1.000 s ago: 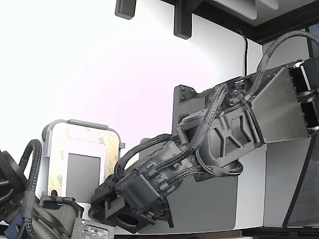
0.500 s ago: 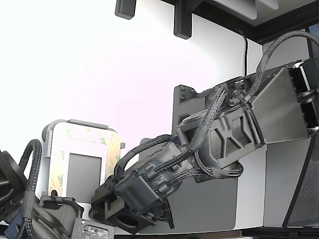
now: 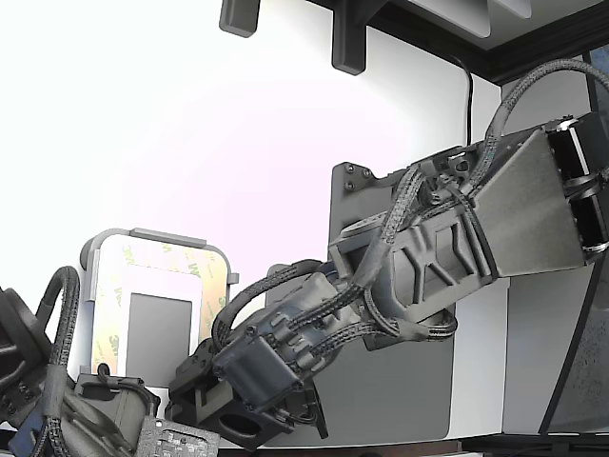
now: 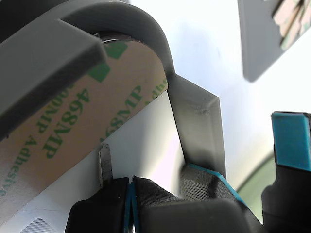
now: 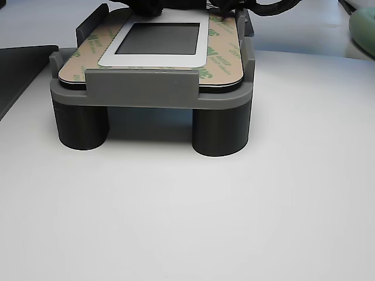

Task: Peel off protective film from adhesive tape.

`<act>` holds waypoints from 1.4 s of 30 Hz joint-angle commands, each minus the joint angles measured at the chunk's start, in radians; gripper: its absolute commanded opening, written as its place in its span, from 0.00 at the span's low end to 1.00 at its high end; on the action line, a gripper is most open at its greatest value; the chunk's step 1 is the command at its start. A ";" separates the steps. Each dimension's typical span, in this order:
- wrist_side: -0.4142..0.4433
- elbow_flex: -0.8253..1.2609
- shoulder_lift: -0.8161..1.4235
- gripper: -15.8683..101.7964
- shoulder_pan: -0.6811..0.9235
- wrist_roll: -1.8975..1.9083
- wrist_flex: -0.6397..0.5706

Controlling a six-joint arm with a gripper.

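Film (image 4: pixel 73 131) lies flat on the tape (image 5: pixel 222 55) frame, at ten o'clock from my claw (image 4: pixel 131 194), whose tips press together on nothing. Thin, limp paper; I'd pinch a lifted corner.

Across the last second in the exterior view, the arm (image 3: pixel 419 257) shifts a little toward the exterior view's left, and its wrist housing (image 3: pixel 252 376) slides the same way and slightly lower, nearer the grey tray (image 3: pixel 157 238). The big upper link tilts slightly more.
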 commanded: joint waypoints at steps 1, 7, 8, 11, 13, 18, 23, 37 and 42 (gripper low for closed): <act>-0.003 -0.029 0.023 0.07 -0.017 0.000 0.002; 0.003 -0.018 0.037 0.08 -0.012 0.006 0.009; 0.005 -0.018 0.037 0.08 -0.012 0.006 0.011; 0.005 -0.017 0.040 0.07 -0.011 0.008 0.012; 0.006 -0.017 0.041 0.07 -0.009 0.009 0.012; 0.006 -0.020 0.043 0.07 -0.008 0.012 0.015; 0.006 -0.011 0.046 0.07 -0.006 0.014 0.009; -0.005 -0.006 0.046 0.05 -0.006 0.015 -0.003; -0.006 -0.009 0.046 0.05 -0.003 0.018 0.002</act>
